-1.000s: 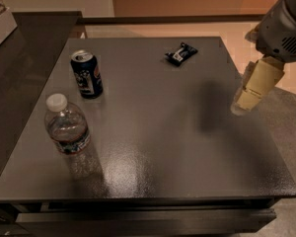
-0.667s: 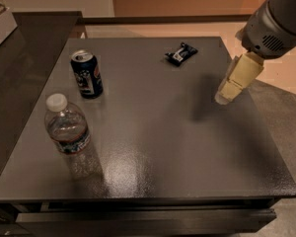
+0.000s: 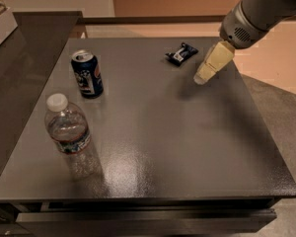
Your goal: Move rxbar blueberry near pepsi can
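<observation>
The rxbar blueberry point(image 3: 181, 53) is a small dark wrapped bar with a white label patch, lying flat near the far right of the dark table point(image 3: 158, 132). The pepsi can point(image 3: 87, 74) stands upright at the far left, dark blue with a silver top. My gripper point(image 3: 203, 76) hangs from the arm at the upper right, with cream fingers pointing down-left. It is above the table, just right of the bar and a little nearer than it, not touching it. It holds nothing that I can see.
A clear plastic water bottle point(image 3: 66, 130) with a white cap stands at the near left, in front of the can. A dark counter point(image 3: 19, 53) runs along the left side. The table's right edge borders lower floor.
My gripper has moved left and toward the far side, from near the table's right edge to a spot close beside the bar. The bar, can and bottle have not moved.
</observation>
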Tool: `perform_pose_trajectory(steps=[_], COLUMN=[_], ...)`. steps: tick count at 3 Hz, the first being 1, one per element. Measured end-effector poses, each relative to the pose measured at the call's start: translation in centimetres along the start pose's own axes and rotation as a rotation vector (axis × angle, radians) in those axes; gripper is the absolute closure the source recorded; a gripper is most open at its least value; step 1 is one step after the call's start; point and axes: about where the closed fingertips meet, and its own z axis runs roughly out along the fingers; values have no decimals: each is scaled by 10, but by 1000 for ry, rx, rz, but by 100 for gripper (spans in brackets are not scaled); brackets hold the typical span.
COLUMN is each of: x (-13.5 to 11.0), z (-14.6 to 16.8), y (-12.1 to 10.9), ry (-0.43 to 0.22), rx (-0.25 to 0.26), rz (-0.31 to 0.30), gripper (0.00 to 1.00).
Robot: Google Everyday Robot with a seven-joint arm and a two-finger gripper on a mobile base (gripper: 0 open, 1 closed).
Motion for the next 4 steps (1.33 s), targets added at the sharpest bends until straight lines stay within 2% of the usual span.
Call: perform_pose_trajectory(steps=[2,3,4], x=[-28,-41,-50], z=[58,86,116], y=[-59,-80,-89], ry=[-113,-151,-176], rx=[-26,-32,-47], rz=[106,123,132], gripper=[0,0,0])
